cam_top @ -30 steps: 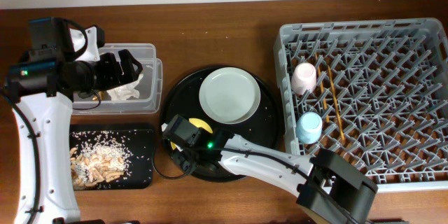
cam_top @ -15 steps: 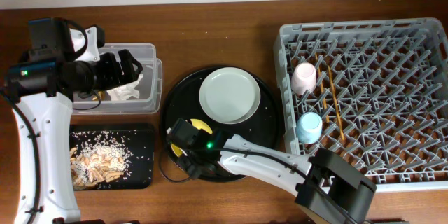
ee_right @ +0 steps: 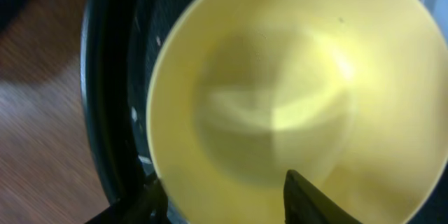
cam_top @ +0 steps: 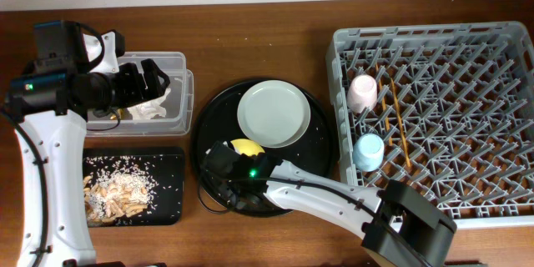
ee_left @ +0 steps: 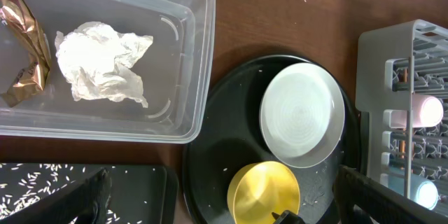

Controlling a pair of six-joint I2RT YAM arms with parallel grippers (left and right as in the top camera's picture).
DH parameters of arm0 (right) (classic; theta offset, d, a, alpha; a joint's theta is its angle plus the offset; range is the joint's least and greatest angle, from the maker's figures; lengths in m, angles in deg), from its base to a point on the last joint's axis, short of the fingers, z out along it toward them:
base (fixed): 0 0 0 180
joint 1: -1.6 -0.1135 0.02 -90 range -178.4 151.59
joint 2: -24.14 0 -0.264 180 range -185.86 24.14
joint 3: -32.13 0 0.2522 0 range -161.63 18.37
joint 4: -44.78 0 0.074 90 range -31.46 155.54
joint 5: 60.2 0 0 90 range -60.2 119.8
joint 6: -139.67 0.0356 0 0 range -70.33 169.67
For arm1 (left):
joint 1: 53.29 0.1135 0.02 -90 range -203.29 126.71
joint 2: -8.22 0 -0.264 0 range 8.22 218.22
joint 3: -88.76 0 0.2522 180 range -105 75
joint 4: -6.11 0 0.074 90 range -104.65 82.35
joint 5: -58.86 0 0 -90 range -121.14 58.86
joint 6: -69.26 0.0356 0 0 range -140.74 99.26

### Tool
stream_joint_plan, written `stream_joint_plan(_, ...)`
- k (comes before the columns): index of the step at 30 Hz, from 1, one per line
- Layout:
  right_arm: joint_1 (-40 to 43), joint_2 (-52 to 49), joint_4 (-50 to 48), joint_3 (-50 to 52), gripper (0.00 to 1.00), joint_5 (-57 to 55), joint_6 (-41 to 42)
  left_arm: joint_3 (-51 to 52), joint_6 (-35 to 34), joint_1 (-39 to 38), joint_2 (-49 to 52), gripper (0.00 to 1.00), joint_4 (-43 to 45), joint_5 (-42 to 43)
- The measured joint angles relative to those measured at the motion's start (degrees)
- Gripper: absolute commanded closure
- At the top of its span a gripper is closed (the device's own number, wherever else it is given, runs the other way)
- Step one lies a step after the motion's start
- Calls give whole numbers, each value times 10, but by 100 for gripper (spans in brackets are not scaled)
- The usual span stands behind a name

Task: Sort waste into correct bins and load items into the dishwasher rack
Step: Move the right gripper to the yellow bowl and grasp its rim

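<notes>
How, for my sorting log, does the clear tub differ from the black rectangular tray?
The clear tub is see-through and deep-walled; the black tray is opaque and shallow. The tub holds a white tissue and gold scrap; the tray holds crumbly food scraps. Both are rectangular.

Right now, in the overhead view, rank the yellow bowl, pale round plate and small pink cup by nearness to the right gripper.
1. Yellow bowl, right at the right gripper.
2. Pale round plate, just beyond it on the round black tray.
3. Small pink cup, at the left end of the grey rack.
</notes>
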Motion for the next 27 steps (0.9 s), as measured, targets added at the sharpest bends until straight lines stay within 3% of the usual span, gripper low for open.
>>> stream_joint_plan(6,0,0,-24,0,35,0,0,0,0,0,0,0,0,0)
stream_joint_plan(17,0,-17,-73,0,54,27,0,0,0,0,0,0,0,0)
stream_joint_plan(18,0,-23,-75,0,56,29,0,0,0,0,0,0,0,0)
stream_joint_plan(20,0,-31,-76,0,71,31,1,0,0,0,0,0,0,0)
stream_joint_plan(22,0,-35,-76,0,73,33,2,0,0,0,0,0,0,0)
stream_joint_plan(25,0,-36,-76,0,92,42,2,0,0,0,0,0,0,0)
stream_joint_plan(27,0,-36,-76,0,96,48,0,0,0,0,0,0,0,0)
